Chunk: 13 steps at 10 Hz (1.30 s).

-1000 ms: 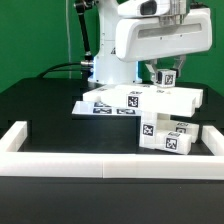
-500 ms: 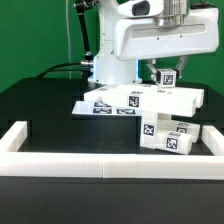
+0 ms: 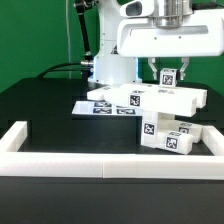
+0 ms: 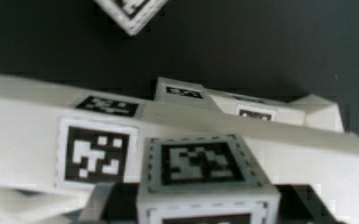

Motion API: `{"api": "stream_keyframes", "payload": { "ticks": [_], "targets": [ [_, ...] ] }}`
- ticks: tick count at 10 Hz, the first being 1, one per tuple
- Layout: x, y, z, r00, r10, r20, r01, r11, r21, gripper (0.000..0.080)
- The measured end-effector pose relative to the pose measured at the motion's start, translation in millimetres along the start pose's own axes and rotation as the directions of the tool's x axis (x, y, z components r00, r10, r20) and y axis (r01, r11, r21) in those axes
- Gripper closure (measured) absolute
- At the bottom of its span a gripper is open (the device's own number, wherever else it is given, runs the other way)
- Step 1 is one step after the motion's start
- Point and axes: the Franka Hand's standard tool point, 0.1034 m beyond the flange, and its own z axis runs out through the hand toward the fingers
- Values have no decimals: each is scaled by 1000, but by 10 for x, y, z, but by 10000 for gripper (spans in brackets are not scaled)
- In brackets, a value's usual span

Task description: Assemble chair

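In the exterior view my gripper [image 3: 168, 78] hangs over the right end of a long white tagged slab [image 3: 140, 99], part of the chair. Its jaws are shut on a small white tagged block [image 3: 169, 73] that stands upright just above the slab; I cannot tell whether the two touch. Under the slab's right end sit more chunky white tagged chair parts [image 3: 166, 136]. The wrist view shows the held block [image 4: 202, 163] close up between the dark fingers [image 4: 123, 198] of the gripper [image 4: 202, 208], with the slab [image 4: 247, 108] lying beyond it.
The marker board [image 3: 92, 106] lies flat behind the slab's left end. A long white border rail [image 3: 90, 161] runs along the front, with a side piece [image 3: 17, 136] at the exterior view's left. The robot's base [image 3: 103, 66] stands behind. A white tagged corner [image 4: 131, 12] shows far off in the wrist view.
The gripper with the small block has crept slightly toward the exterior view's right. The slab's right end looks shifted a little the same way.
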Motion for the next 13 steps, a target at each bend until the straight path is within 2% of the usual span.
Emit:
{"api": "stream_keyframes", "payload": {
  "ticks": [4,9,10,11,13],
  "targets": [
    [-6,3,11,972,237,6,-237,972,5,512],
    [-7,6,14,845,535,12,-535,845,5,512],
    [-6,6,13,798,602,14,-602,798,6,512],
    [-5,8,13,781,624,15,-625,781,5,512],
    [-7,5,14,801,599,15,-599,801,6,512]
  ]
}}
